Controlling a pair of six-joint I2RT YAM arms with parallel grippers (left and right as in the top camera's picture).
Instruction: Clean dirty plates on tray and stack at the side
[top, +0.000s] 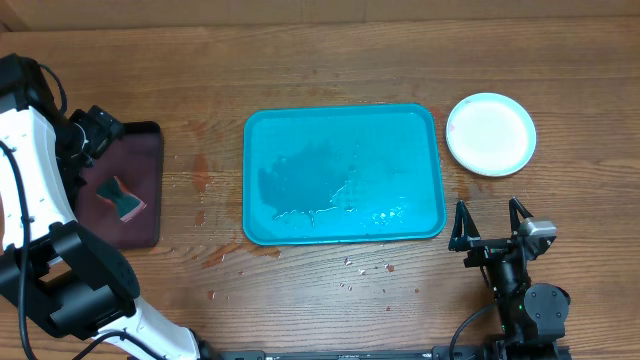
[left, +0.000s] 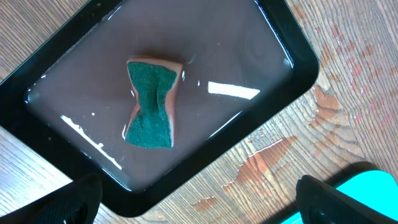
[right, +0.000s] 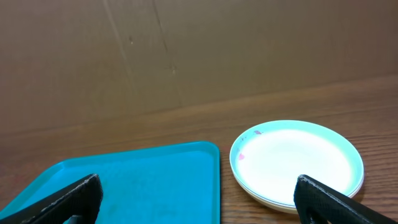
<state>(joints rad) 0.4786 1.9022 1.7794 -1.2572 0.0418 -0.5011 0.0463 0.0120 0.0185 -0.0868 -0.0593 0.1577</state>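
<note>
The teal tray (top: 345, 175) lies mid-table with only a film of water on it; its corner shows in the right wrist view (right: 137, 180). The plates (top: 490, 133) sit stacked on the wood to the tray's right. The top one is white with a pale mint rim and has a small red spot near its edge (right: 298, 158). My right gripper (top: 489, 222) stands open and empty in front of the stack, to the right of the tray. My left gripper (top: 97, 130) hangs open and empty over the black tray (left: 202, 205).
A black tray (top: 150, 225) at the left holds reddish water and a green-topped sponge (left: 151, 102). Reddish stains (left: 261, 162) and droplets (top: 365, 265) mark the wood around the teal tray. A brown wall (right: 186, 50) stands behind the table.
</note>
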